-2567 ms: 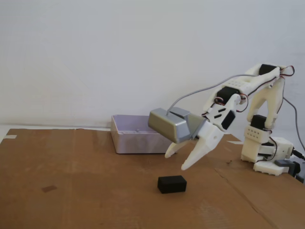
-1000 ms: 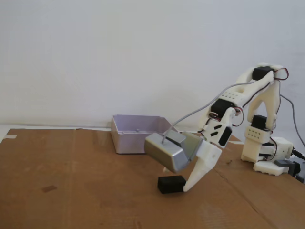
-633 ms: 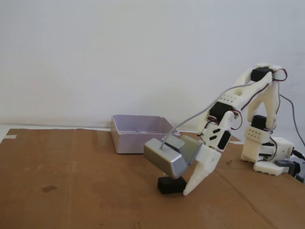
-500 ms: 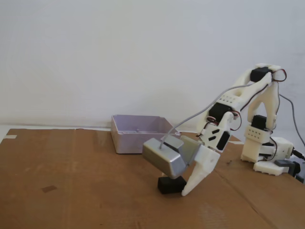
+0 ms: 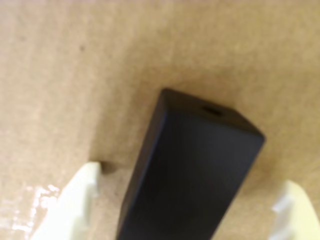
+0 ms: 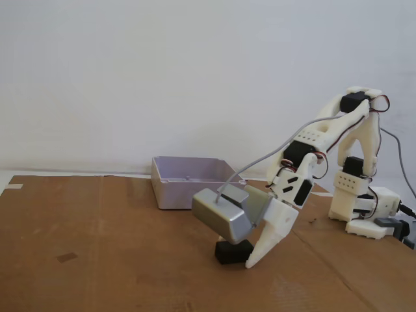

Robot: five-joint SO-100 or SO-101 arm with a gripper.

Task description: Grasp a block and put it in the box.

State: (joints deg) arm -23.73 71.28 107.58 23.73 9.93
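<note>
Straddling block [image 5: 190, 175]: gripper [image 5: 185, 210] is lowered over it, jaws spread wide, one fingertip seen each side, gaps visible, no contact yet. Block lies flat on cardboard-covered counter [image 6: 97, 260], well apart from box [image 6: 185, 182] behind. Closing is judged next.

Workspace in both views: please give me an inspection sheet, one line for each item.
Surface: brown cardboard sheet, with a small dark mark.
Job's things: black block lies on the cardboard; empty pale box stands behind it.
Clutter: nothing seen.
Grippers: gripper open, one white finger on each side of the block, gaps showing.
Cables: grey cable runs from the metal camera up the arm.
Surroundings: plain white wall.
</note>
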